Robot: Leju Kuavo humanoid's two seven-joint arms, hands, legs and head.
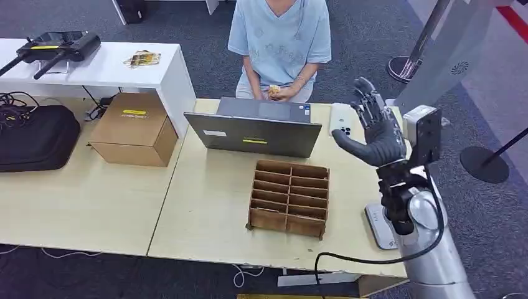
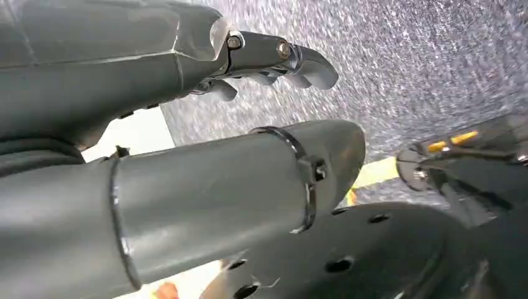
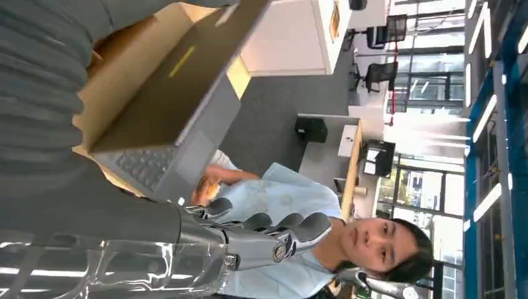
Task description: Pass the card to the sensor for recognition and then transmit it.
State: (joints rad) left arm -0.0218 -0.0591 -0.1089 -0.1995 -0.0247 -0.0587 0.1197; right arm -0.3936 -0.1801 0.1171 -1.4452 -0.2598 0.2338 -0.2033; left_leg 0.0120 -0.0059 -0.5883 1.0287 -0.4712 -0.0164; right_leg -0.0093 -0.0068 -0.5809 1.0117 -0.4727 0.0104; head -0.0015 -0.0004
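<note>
My right hand (image 1: 373, 134) is raised above the right end of the wooden table (image 1: 205, 205), palm turned inward and fingers spread, with nothing in it. Just beyond its fingertips a small white device (image 1: 341, 118) lies flat on the table. A flat grey-and-white device (image 1: 378, 225) sits at the table's right edge, below my forearm. In the right wrist view the fingers (image 3: 268, 233) stretch toward the seated person (image 3: 299, 205). My left hand (image 2: 124, 62) hangs over grey carpet, its fingers loosely apart and holding nothing.
A grey laptop (image 1: 258, 128) stands open at the far edge, facing the person (image 1: 280, 43), who holds a small yellowish thing (image 1: 274, 91). A wooden divider box (image 1: 289, 198) sits mid-table. At left are a cardboard box (image 1: 134, 128) and a black bag (image 1: 34, 137).
</note>
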